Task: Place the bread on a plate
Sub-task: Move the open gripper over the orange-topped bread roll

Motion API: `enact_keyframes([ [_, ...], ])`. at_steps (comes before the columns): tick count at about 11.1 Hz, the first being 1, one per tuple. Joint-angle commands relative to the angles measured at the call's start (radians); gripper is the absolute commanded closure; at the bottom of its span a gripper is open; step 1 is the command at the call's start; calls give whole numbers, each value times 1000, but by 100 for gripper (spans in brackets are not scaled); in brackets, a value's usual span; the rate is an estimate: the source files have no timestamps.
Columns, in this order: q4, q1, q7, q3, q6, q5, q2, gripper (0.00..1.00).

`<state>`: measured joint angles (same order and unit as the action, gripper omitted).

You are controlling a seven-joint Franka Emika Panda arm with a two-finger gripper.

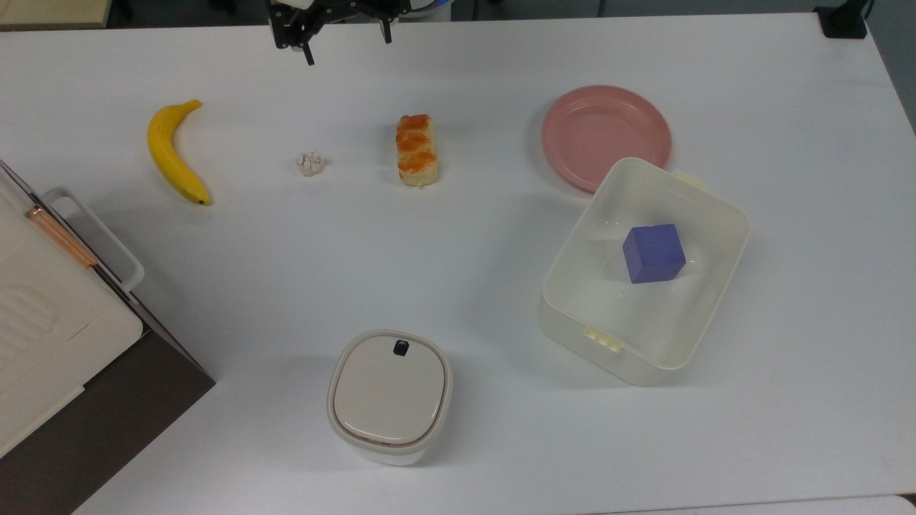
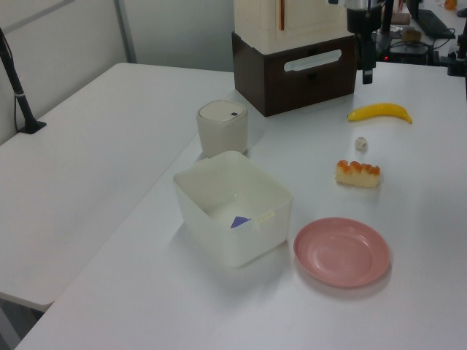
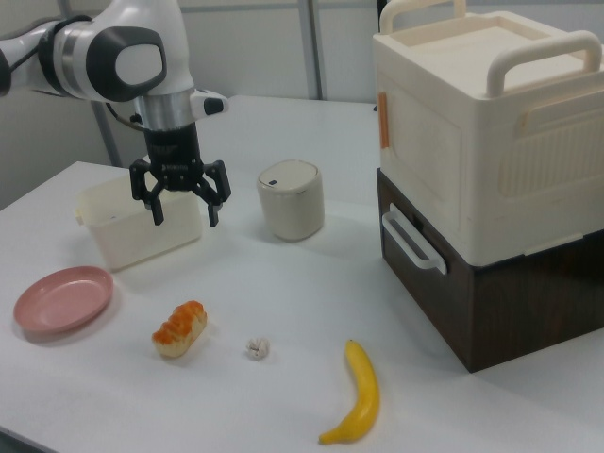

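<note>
The bread (image 1: 416,150), a small cream loaf with an orange glazed top, lies on the white table, also seen as the bread (image 2: 357,173) and the bread (image 3: 179,327). The empty salmon-pink plate (image 1: 606,136) sits to the top view's right of it, apart from it; the plate (image 2: 341,251) and the plate (image 3: 63,298) are seen as well. My gripper (image 1: 348,44) hangs open and empty above the table's far edge, behind and to the top view's left of the bread. The gripper (image 3: 185,212) has its fingers spread wide. One finger (image 2: 367,71) points down.
A banana (image 1: 175,154) and a small whitish lump (image 1: 310,163) lie to the top view's left of the bread. A cream tub (image 1: 705,214) holding a blue cube (image 1: 653,252) touches the plate's near edge. A lidded container (image 1: 390,395) and a large box (image 3: 491,160) stand nearer.
</note>
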<state>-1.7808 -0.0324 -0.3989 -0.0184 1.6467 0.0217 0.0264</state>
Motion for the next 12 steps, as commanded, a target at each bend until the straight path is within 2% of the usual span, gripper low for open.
enact_keyframes([
  [1,-106,34,-22,-8,77,-22,46,0],
  [4,-144,40,9,-8,114,-25,47,0],
  [6,-216,40,26,-6,213,-43,82,0],
  [8,-255,42,60,24,255,-46,95,0],
  [12,-344,106,176,28,321,-46,96,0],
])
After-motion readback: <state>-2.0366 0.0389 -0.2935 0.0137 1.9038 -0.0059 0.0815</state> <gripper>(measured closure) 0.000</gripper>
